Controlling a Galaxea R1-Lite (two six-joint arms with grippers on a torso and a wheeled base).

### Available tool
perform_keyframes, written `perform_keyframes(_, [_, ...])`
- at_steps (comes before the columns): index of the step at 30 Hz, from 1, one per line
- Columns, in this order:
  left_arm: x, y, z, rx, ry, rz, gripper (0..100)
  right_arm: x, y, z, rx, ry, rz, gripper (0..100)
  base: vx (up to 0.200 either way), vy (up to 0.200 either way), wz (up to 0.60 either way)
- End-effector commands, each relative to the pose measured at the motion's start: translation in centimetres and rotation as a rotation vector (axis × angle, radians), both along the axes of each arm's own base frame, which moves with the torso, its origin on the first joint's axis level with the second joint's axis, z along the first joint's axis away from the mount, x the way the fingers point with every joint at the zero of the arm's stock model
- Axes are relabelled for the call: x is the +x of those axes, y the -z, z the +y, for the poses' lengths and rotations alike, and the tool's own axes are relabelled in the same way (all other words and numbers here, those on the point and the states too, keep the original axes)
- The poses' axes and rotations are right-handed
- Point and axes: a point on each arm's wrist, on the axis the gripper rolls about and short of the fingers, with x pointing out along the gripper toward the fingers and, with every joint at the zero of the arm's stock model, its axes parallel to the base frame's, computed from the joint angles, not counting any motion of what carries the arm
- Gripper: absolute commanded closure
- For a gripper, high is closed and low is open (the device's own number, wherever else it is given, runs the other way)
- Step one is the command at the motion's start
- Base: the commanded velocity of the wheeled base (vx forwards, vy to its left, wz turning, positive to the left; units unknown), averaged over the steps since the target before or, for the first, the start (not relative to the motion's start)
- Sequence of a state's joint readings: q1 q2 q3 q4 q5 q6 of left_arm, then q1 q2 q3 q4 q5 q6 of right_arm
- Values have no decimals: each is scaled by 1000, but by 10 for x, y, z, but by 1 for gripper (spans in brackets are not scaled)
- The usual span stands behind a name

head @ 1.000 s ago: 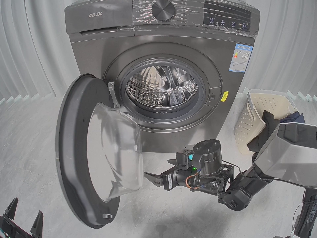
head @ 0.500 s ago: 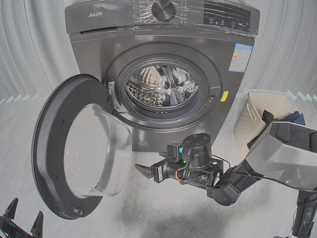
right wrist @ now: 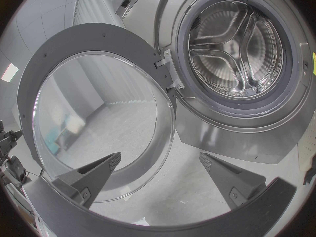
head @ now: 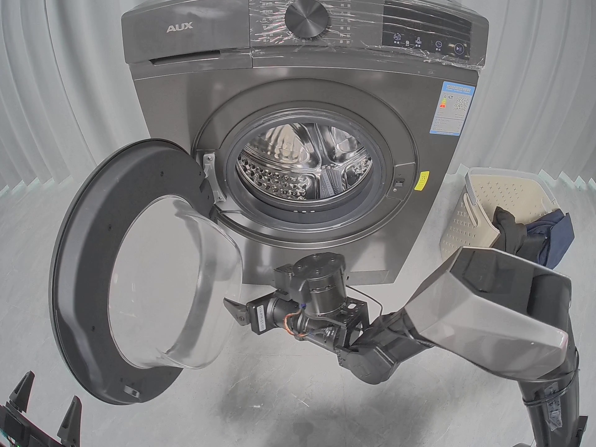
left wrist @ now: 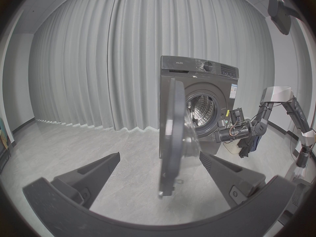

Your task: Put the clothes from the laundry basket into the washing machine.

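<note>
The right gripper (head: 234,311), fingers spread and holding nothing, is hovering low in front of the washing machine (head: 298,94), just beside the glass bowl of its open door (head: 93,268). The dark clothes (head: 534,234) are lying in the laundry basket (head: 484,200) to the right of the washing machine, one draping over the rim, and the drum (head: 304,162) is showing bare metal. The left gripper (head: 51,391), likewise spread and empty, is hanging low, off to the washing machine's left. The likely trouble is that an arm swinging toward the basket may be clipping the door or nudging the basket over, and a trailing garment could drop short of the drum. A pale, glossy tiled floor (head: 279,398) is spreading before the washing machine, and a grey pleated curtain (head: 62,63) is hanging behind it.
</note>
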State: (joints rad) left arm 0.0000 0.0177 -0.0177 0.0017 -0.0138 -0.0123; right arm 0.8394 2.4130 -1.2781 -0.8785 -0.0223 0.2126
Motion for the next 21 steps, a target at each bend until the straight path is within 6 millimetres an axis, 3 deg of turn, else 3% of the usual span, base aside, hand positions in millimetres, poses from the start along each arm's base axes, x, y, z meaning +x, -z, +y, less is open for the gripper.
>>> perform_keyframes(1, [0,5,0,2,-2,-2,0,-1,19,23,5,-8,7,0,0,0,0])
perform_keyframes(5, [0,5,0,0,-2,-2,0,0,21,27,18,-7,1,0,0,0,0])
perform_keyframes(9, [0,5,0,0,-2,-2,0,1,13,20,30,10,6,0,0,0,0])
perform_keyframes(12, [0,5,0,0,-2,-2,0,-4,-21,-8,39,40,-4,0,0,0,0])
perform_keyframes(15, [0,5,0,2,-2,-2,0,-9,-43,-39,35,75,-16,0,0,0,0])
perform_keyframes(16, [0,5,0,2,-2,-2,0,-9,-43,-39,35,75,-16,0,0,0,0])
perform_keyframes(18, [0,5,0,0,-2,-2,0,-19,-60,-73,16,113,-30,0,0,0,0])
perform_keyframes(20, [0,5,0,0,-2,-2,0,-24,-64,-88,8,128,-39,0,0,0,0])
perform_keyframes(21, [0,5,0,0,-2,-2,0,-32,-71,-107,7,146,-62,0,0,0,0])
